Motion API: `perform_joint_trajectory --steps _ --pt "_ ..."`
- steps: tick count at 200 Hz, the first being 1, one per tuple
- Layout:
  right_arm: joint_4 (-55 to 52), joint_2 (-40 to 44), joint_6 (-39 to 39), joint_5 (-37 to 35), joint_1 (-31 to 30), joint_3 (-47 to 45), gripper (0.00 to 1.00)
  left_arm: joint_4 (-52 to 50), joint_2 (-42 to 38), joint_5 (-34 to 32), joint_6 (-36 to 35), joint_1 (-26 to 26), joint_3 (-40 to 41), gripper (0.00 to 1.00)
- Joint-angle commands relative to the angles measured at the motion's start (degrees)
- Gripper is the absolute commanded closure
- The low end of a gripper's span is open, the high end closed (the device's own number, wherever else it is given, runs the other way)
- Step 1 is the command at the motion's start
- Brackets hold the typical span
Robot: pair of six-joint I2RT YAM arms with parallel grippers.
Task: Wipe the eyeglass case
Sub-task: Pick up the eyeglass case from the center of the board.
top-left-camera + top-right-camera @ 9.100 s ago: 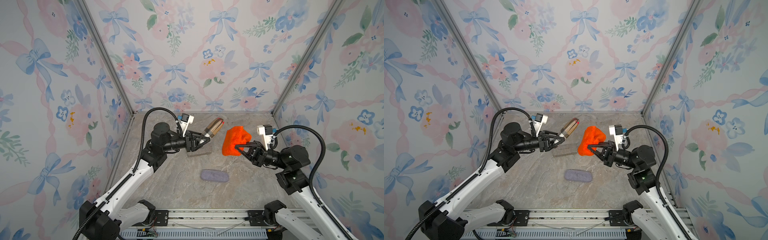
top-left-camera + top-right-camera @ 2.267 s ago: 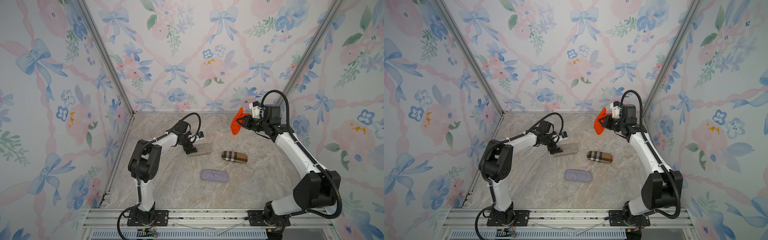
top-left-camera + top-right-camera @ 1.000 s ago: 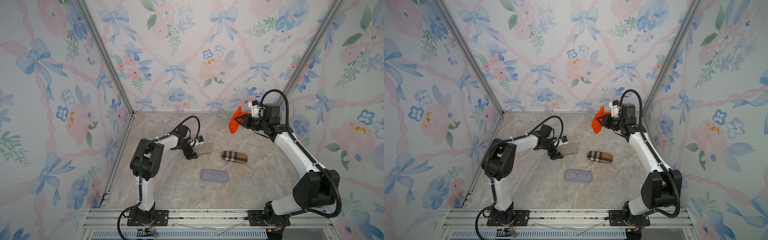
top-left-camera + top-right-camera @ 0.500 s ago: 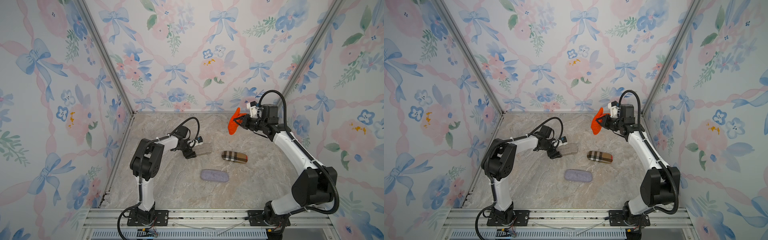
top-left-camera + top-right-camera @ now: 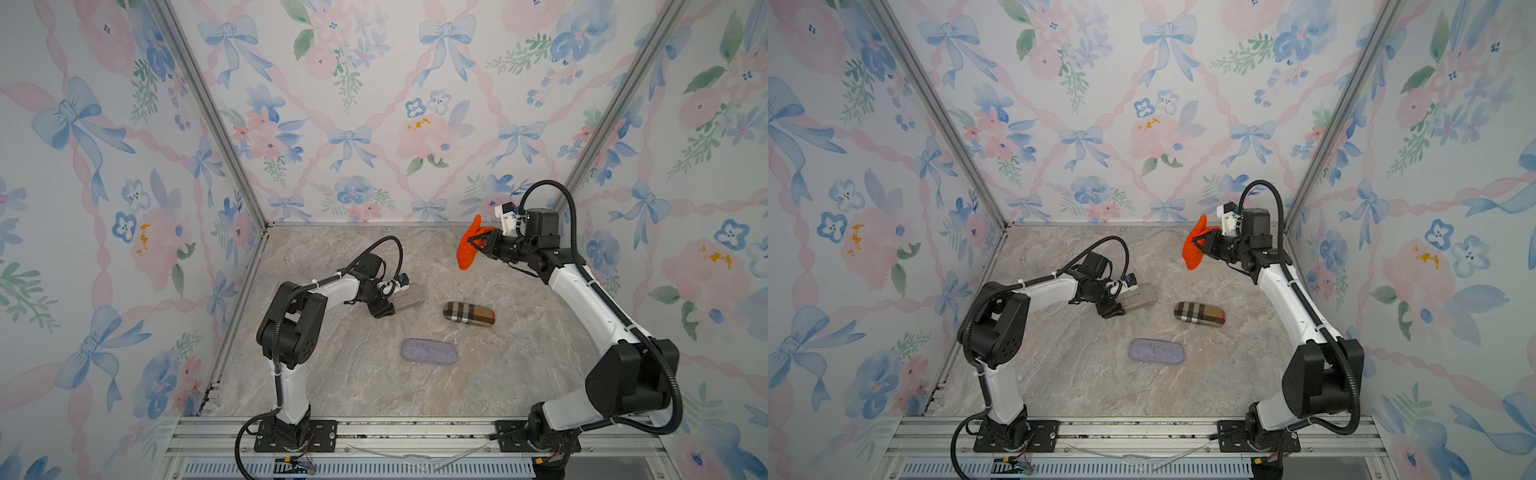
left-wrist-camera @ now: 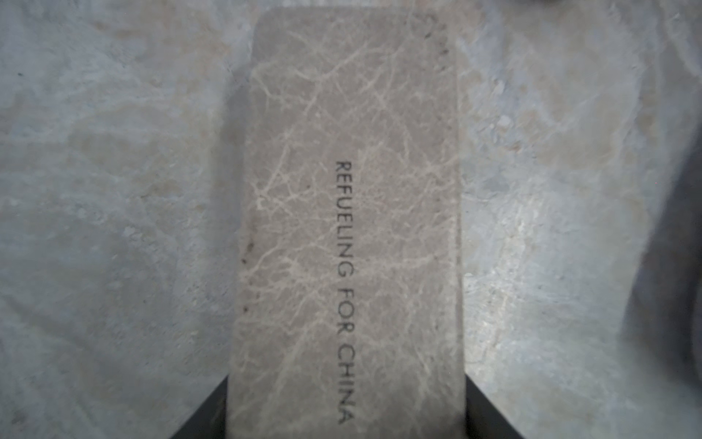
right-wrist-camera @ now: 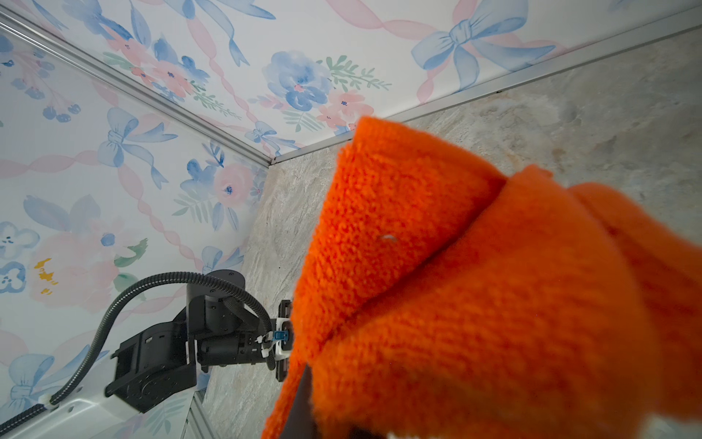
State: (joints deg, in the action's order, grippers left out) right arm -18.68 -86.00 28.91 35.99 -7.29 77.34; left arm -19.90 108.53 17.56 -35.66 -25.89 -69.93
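A: L claw point(image 5: 392, 300)?
B: Closed against both long sides of grey marble-print rectangular eyeglass case point(image 6: 349, 213). Case lies flat on table point(image 5: 353, 382), left-centre.
A: R claw point(image 5: 473, 243)?
B: Pinched tight on orange terry cloth point(image 5: 466, 255), raised nr back wall.

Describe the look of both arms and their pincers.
The left arm and right arm share white tapered links, bulky black joints and black ribbed hoses. The left pincer and right pincer are black, with white camera mounts behind them.
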Motion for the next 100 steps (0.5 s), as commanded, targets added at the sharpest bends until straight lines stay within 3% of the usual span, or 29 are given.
perform_joint_trajectory --steps 1,23,60,100 --pt "-3.4 3.2 -2.2 -0.3 -1.1 -0.3 1.0 3.0 -7.2 -0.9 5.1 -1.7 1.2 0.57" --pt "-6.1 4.6 -4.5 -4.7 -3.9 1.3 1.0 6.6 -12.5 -2.6 8.3 -4.0 4.7 0.56" --pt "-14.1 0.9 -8.2 -5.9 -9.7 7.2 1.0 12.7 -20.1 -3.9 15.8 -7.9 10.3 0.57" --pt "-20.6 -1.7 -11.1 -8.5 -13.6 13.9 1.0 20.6 -22.8 -9.7 21.8 -12.2 15.2 0.6"
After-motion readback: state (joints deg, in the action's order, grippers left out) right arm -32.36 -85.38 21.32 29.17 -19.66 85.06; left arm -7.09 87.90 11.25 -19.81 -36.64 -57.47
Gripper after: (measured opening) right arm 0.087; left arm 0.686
